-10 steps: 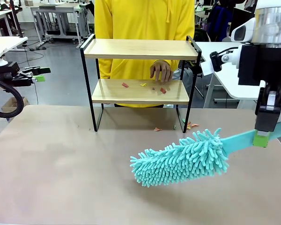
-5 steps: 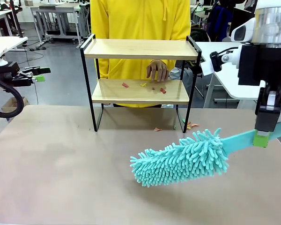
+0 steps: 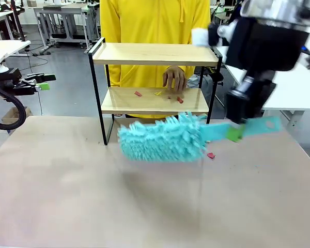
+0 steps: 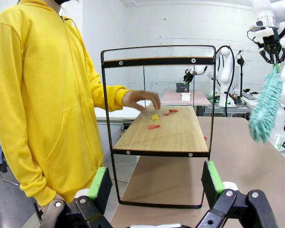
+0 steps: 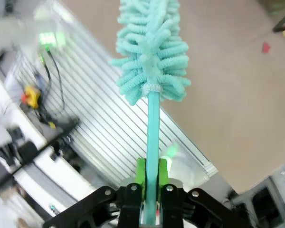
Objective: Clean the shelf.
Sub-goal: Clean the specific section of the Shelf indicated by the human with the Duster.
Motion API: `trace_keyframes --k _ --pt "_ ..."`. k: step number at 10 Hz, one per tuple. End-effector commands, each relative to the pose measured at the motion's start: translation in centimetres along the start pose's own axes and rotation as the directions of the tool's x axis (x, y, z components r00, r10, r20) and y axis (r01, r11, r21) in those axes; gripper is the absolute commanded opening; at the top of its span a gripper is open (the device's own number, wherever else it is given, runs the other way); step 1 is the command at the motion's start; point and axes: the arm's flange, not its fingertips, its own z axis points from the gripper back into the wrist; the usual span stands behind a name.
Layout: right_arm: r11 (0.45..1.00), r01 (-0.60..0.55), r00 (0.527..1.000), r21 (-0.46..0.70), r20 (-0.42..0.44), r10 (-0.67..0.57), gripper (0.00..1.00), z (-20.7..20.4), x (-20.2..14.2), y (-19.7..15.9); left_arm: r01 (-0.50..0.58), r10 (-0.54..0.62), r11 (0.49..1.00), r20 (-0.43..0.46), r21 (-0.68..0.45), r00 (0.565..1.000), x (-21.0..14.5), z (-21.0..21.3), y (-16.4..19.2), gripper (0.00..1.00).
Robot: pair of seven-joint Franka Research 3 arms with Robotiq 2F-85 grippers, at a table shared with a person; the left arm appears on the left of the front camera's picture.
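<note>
The shelf (image 3: 144, 53) stands at the far middle of the table, two wooden boards in a black frame. Small red and yellow scraps (image 3: 158, 93) lie on its lower board, where the person's hand (image 3: 174, 78) rests. My right gripper (image 3: 233, 133) is shut on the handle of a teal fluffy duster (image 3: 163, 138), whose head hangs over the table, still well short of the shelf. In the right wrist view the fingers (image 5: 141, 173) clamp the duster handle (image 5: 153, 123). My left gripper (image 4: 155, 185) is open beside the shelf (image 4: 164, 135), facing its end, with the scraps (image 4: 153, 126) ahead.
A red scrap (image 3: 211, 155) lies on the table (image 3: 67, 191) near the shelf's right foot. The person in a yellow hoodie (image 3: 155, 20) stands behind the shelf. My left arm (image 3: 20, 82) stays off the table's left edge. The near half of the table is bare.
My right arm has swung the duster left and away from me, from the table's right side toward the shelf. The person's hand has hardly shifted. The left gripper has not moved.
</note>
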Motion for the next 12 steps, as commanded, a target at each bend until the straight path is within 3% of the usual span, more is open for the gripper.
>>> trace_keyframes --k 1,3,4,6,7,10,11,12 --pt "0.975 0.222 0.96 0.013 0.171 -0.221 0.13 -0.1 3.3 2.2 0.013 -0.013 1.0 0.002 -0.003 1.0 0.4 0.0 -0.2 1.0" --pt "0.928 0.368 0.89 0.054 0.27 -0.368 0.13 -1.2 7.2 4.3 0.013 -0.013 1.0 0.002 -0.003 1.0 0.4 0.0 -0.2 1.0" --pt "0.923 0.378 0.874 0.07 0.303 -0.381 0.13 -1.8 9.0 4.8 0.013 -0.013 1.0 0.002 -0.003 1.0 0.4 0.0 -0.2 1.0" --pt "0.875 0.471 0.789 0.114 0.39 -0.475 0.13 -2.9 11.4 5.1 0.013 -0.013 1.0 0.002 -0.003 1.0 0.4 0.0 -0.2 1.0" --pt "0.921 0.378 0.87 0.099 0.301 -0.39 0.13 -2.2 8.8 4.6 0.013 -0.013 1.0 0.002 -0.003 1.0 0.4 0.0 -0.2 1.0" --pt "0.921 0.378 0.87 0.099 0.301 -0.39 0.13 -2.2 8.8 4.6 0.013 -0.013 1.0 0.002 -0.003 1.0 0.4 0.0 -0.2 1.0" --pt "0.907 0.406 0.854 0.114 0.304 -0.421 0.13 -3.1 9.7 4.9 0.013 -0.013 1.0 0.002 -0.003 1.0 0.4 0.0 -0.2 1.0" --pt "0.883 0.459 0.811 0.096 0.36 -0.461 0.13 -3.7 11.8 6.2 0.013 -0.013 1.0 0.002 -0.003 1.0 0.4 0.0 -0.2 1.0"
